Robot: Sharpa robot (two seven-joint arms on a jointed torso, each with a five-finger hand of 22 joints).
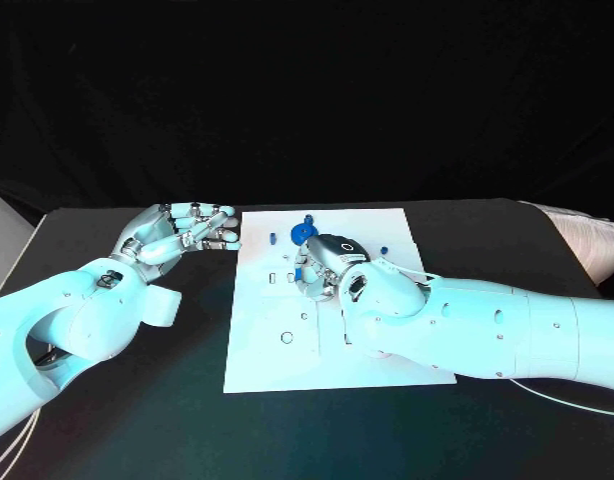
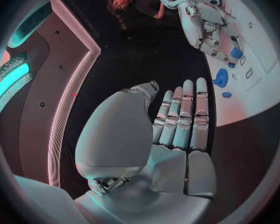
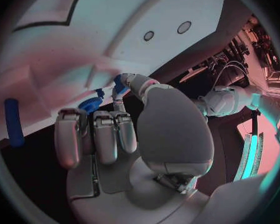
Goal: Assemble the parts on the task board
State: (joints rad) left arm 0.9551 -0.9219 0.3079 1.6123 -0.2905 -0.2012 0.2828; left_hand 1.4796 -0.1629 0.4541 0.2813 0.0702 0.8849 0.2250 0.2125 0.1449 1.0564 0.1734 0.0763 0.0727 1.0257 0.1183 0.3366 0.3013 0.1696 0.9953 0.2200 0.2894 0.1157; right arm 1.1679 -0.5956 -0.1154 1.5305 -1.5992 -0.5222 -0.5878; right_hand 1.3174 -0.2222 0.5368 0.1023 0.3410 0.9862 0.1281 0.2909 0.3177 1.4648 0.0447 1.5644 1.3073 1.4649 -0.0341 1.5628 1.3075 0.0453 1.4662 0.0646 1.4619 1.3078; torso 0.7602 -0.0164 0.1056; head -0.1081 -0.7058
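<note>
Where black table (image 1: 134, 400) spreads, white task board (image 1: 286, 370) centred, dark backdrop.

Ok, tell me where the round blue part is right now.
In the head view the round blue part sits on the white board near its far edge, just beyond the right robot hand.

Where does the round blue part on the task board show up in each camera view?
Head view: the round blue part lies near the task board's far edge, just beyond the right hand.
Left wrist view: the part lies on the board, beside the right hand.
Right wrist view: the part shows just past the fingertips.
Shared landmark: the white task board.
</note>
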